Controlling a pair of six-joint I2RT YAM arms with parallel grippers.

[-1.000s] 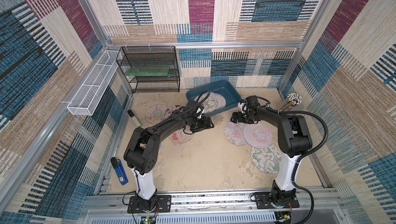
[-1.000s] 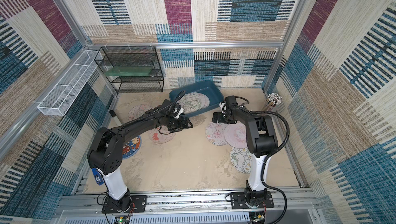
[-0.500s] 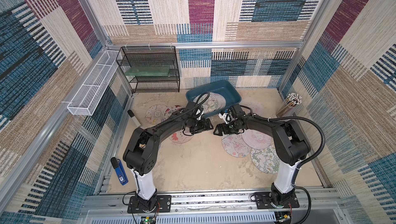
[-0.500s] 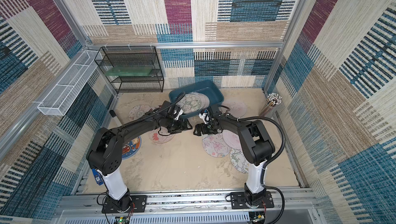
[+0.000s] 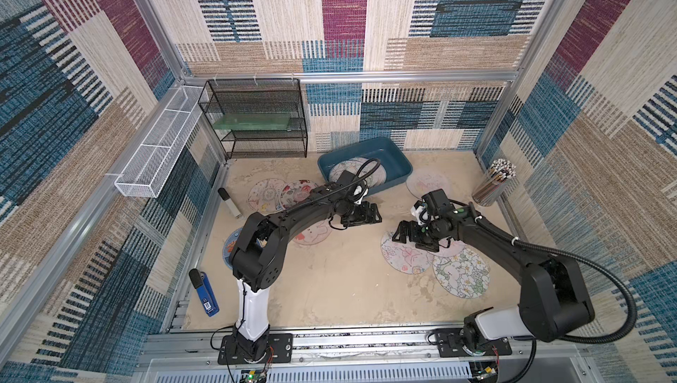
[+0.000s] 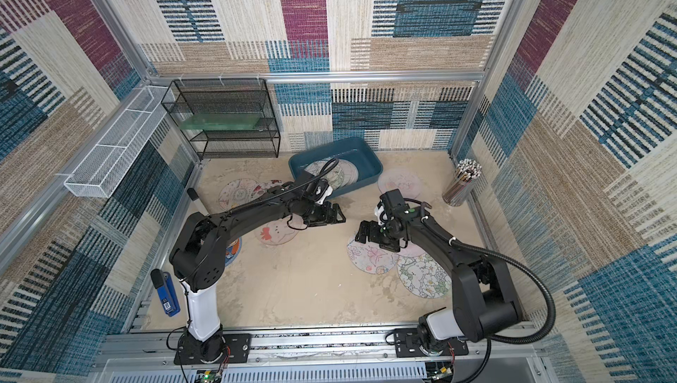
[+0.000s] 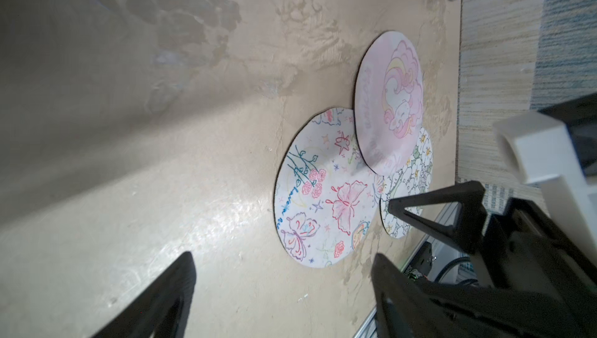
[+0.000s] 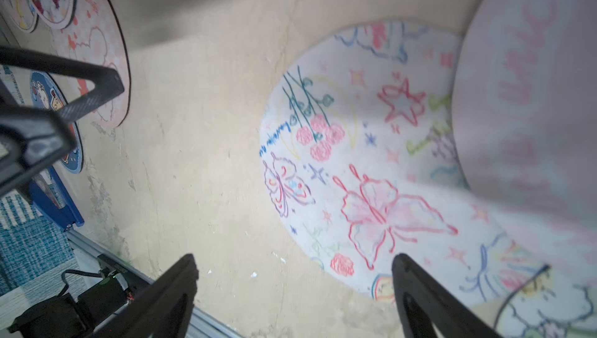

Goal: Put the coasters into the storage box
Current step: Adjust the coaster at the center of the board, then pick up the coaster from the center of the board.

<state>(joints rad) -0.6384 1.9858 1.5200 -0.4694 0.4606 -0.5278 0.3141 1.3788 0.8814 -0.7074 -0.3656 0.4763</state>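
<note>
Right gripper (image 5: 397, 234), fingers apart and empty, hovers over butterfly coaster (image 5: 404, 260); advise pinching its free left edge, clear of overlapping unicorn coaster (image 7: 389, 103). Left gripper (image 5: 376, 212) likewise spread, empty.

Parted fingers (image 8: 181, 275) near butterfly coaster (image 8: 339, 158)

- Table (image 5: 329, 289): beige, mottled, smooth, with a dull sheen.
- Coasters (image 7: 323, 191): thin, matt printed faces, dark edges (cloth or rubber, cannot tell).
- Box (image 5: 394, 163): smooth teal plastic, slightly glossy.
- Rack (image 5: 256, 106): black wire mesh, matt.
- Basket (image 5: 154, 158): white-coated metal mesh.
- Walls (image 5: 329, 15): coarse woven cloth, rough.
- Rails (image 5: 351, 75): brushed silver metal.
- Left gripper (image 5: 372, 212) fingers (image 8: 97, 94): black, matt, with a fine woven grain.
</note>
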